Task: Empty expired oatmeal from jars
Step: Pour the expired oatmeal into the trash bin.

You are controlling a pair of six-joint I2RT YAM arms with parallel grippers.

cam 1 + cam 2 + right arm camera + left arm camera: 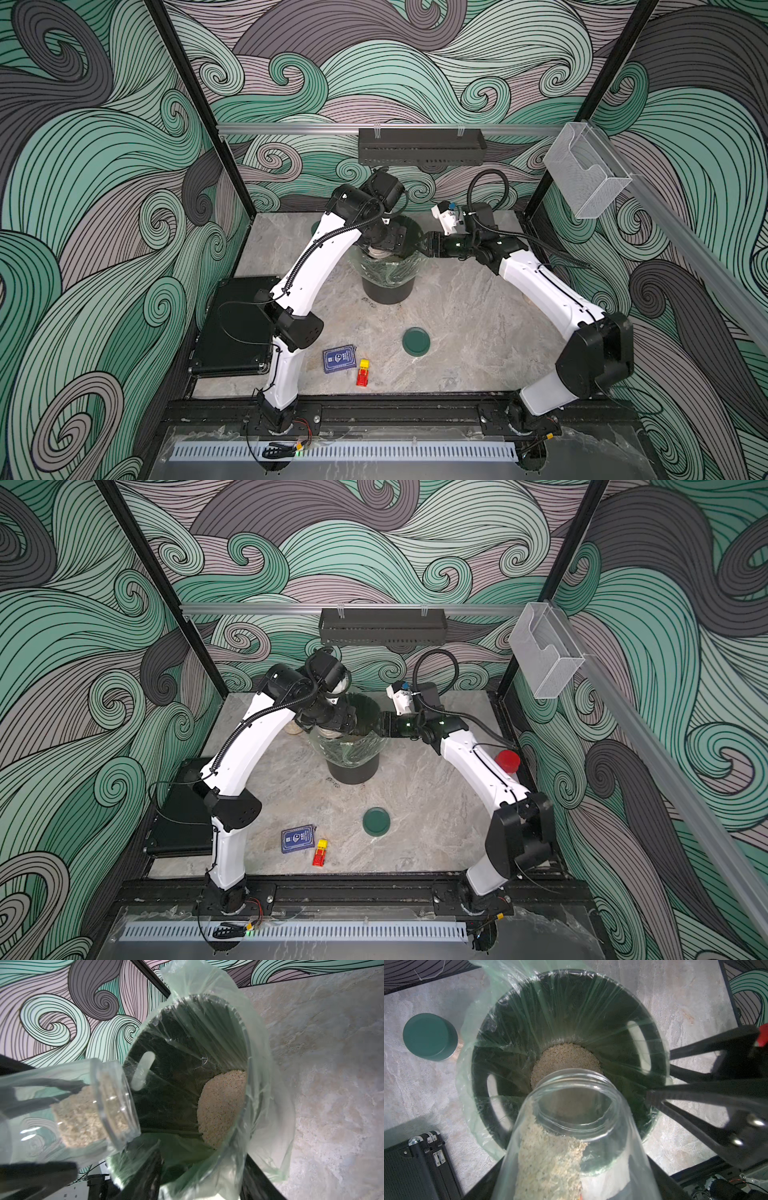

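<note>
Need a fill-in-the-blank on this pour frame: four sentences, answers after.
1. The left gripper holds an open jar tilted over the black ___.
2. The loose lid lying on the table is dark ___.
3. A pale heap of ___ lies at the bottom of the clear liner.
4. The closed jar beside the right arm has a ___ lid.
Answers: bin; green; oatmeal; red.

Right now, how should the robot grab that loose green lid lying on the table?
Pinch the green lid across its rim, straight down from above. It lies flat, round and low on the table, so opposite edges look the best hold.
</note>
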